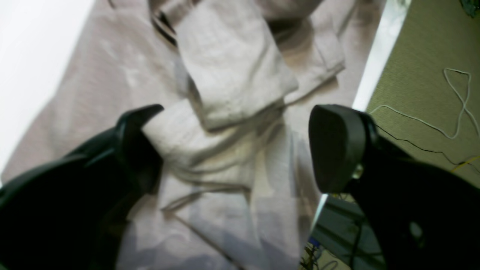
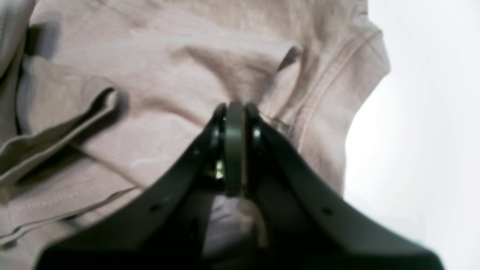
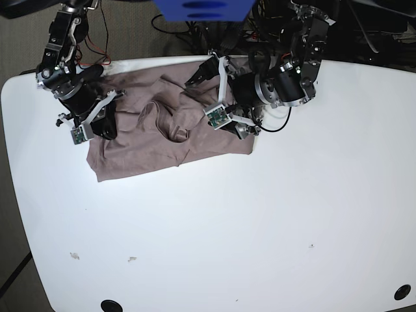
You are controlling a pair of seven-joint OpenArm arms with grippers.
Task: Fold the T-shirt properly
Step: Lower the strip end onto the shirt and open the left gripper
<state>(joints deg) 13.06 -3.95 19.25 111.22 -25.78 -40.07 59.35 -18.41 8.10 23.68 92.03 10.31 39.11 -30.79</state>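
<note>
Across the far half of the white table (image 3: 273,214), the T-shirt (image 3: 156,146) is lying rumpled, its long axis running side to side between your two arms, with a bunched ridge near the middle. Your left gripper (image 1: 236,150) is hovering with its jaws spread wide over a folded-over sleeve or flap, the cloth sitting directly between the fingers but not yet gripped. Your right gripper (image 2: 234,112) is sitting at the opposite end, jaws pressed together; it may be pinching a pucker of fabric near the hem, though the blur leaves that uncertain. Nothing else is crowding the cloth; cables (image 1: 455,105) are trailing on the floor beyond the table edge.
</note>
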